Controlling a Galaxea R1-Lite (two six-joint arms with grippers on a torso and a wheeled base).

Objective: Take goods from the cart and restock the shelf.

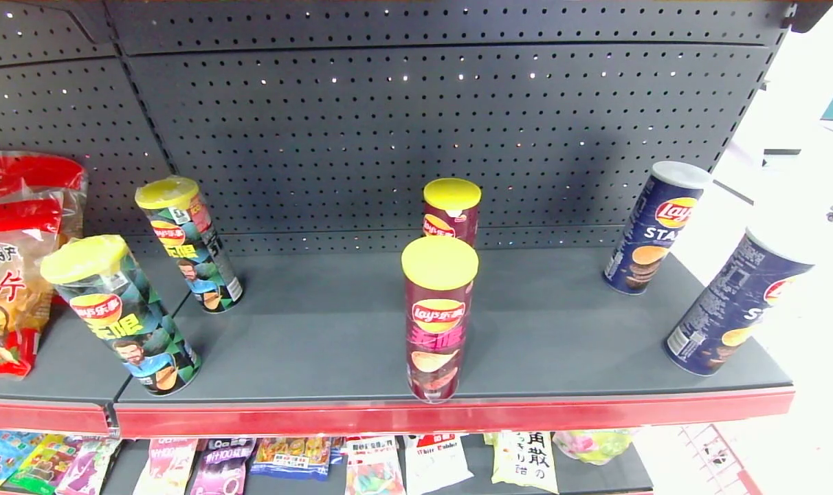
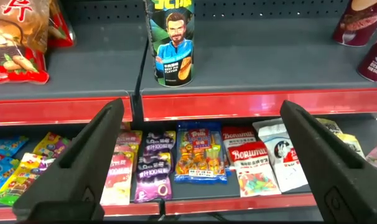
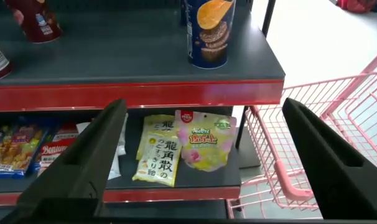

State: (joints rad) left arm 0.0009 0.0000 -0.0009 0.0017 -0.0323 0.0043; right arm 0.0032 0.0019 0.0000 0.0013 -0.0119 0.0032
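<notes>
Jaws wide apart and empty on both left gripper [image 2: 202,109] and right gripper [image 3: 205,106], facing the shelf [image 1: 526,412] front. Pink cart [image 3: 350,106] low, just past the shelf's right end, nearer the right arm; contents not discernible. On the shelf, six upright chip cans: two green cans [image 1: 124,313], two maroon cans [image 1: 438,323], two blue cans [image 1: 653,227].

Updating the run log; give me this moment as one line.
left gripper open, empty; right gripper open, empty; dark grey metal shelf: six standing cylindrical crisp cans; pink wire cart beside shelf
</notes>
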